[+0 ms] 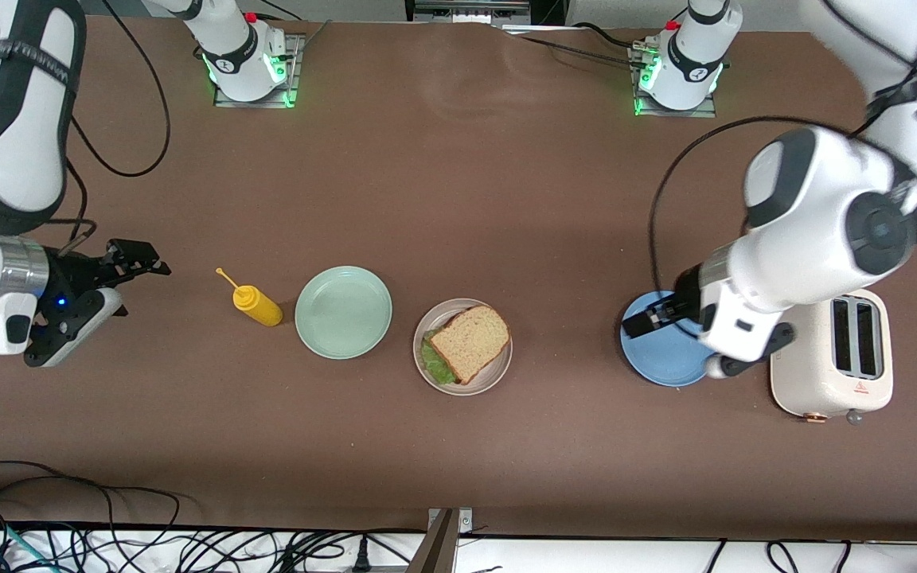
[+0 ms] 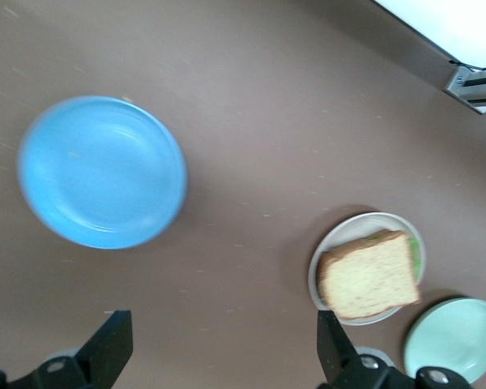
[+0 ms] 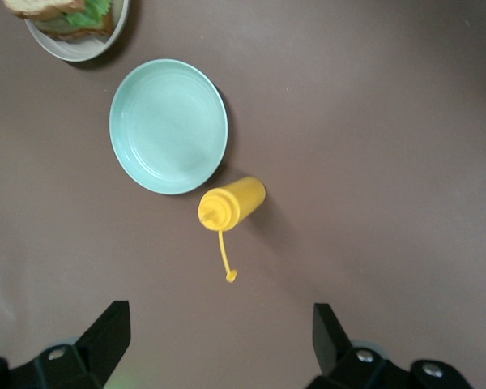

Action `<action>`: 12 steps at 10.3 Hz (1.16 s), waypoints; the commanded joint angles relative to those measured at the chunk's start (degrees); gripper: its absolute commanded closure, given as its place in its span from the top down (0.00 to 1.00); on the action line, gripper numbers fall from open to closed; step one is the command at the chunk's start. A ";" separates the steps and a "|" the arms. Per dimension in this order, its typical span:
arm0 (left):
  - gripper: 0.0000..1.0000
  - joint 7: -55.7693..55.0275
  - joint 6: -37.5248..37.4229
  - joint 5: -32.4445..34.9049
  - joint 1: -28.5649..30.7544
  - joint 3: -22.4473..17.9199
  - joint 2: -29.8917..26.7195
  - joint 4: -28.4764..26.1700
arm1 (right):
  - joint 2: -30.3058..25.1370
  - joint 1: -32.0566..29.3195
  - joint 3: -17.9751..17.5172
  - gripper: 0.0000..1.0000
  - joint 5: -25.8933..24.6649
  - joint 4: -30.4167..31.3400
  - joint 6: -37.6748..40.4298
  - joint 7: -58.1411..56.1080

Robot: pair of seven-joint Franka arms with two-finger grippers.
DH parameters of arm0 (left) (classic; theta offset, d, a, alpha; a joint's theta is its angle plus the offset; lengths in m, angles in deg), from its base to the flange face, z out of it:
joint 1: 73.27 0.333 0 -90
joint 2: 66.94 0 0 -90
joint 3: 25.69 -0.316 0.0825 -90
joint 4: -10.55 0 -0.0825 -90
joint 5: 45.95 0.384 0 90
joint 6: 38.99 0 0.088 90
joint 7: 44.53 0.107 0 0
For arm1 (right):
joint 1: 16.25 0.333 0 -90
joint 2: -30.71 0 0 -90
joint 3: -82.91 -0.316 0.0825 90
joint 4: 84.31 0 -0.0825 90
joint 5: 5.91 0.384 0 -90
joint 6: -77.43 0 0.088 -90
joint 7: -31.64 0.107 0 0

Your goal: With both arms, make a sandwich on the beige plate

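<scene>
Both jaws spread, empty | left gripper [image 1: 640, 321] over blue plate [image 1: 661, 362] | right gripper [image 1: 120, 278] at mustard bottle's [image 1: 258, 305] nine o'clock | sandwich [image 1: 466, 344] on beige plate [image 1: 498, 372]

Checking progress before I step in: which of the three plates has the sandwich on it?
The beige plate, the middle of the three, holds the sandwich. The mint-green plate and the blue plate hold no food.

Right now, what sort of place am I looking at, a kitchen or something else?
Most likely a robotics lab staged as a kitchen: two white arms bolted to a brown table, loose cables along its edge, and props laid out, a sandwich on a beige plate, a toaster, a yellow squeeze bottle.
</scene>
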 commanded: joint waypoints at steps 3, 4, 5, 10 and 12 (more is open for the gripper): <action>1.00 14.83 -6.17 8.59 6.36 0.69 -6.30 -1.21 | -16.85 -11.48 -22.81 1.00 -18.54 21.18 -8.88 29.23; 1.00 18.87 -6.86 8.32 9.00 1.12 -6.57 -0.60 | -20.90 -13.76 -26.51 1.00 -21.98 26.72 -11.44 36.37; 1.00 21.09 -7.91 8.40 10.07 0.87 -6.66 -0.51 | -24.94 -15.18 -28.29 1.00 -22.71 31.48 -13.55 39.40; 1.00 34.65 -8.10 8.23 14.90 0.95 -9.64 -2.08 | -30.43 -19.32 -25.94 1.00 -22.10 32.67 -15.15 45.14; 1.00 34.91 -7.93 8.23 15.00 1.04 -10.61 -4.10 | -29.82 -19.50 -25.67 1.00 -21.84 31.53 -15.33 45.41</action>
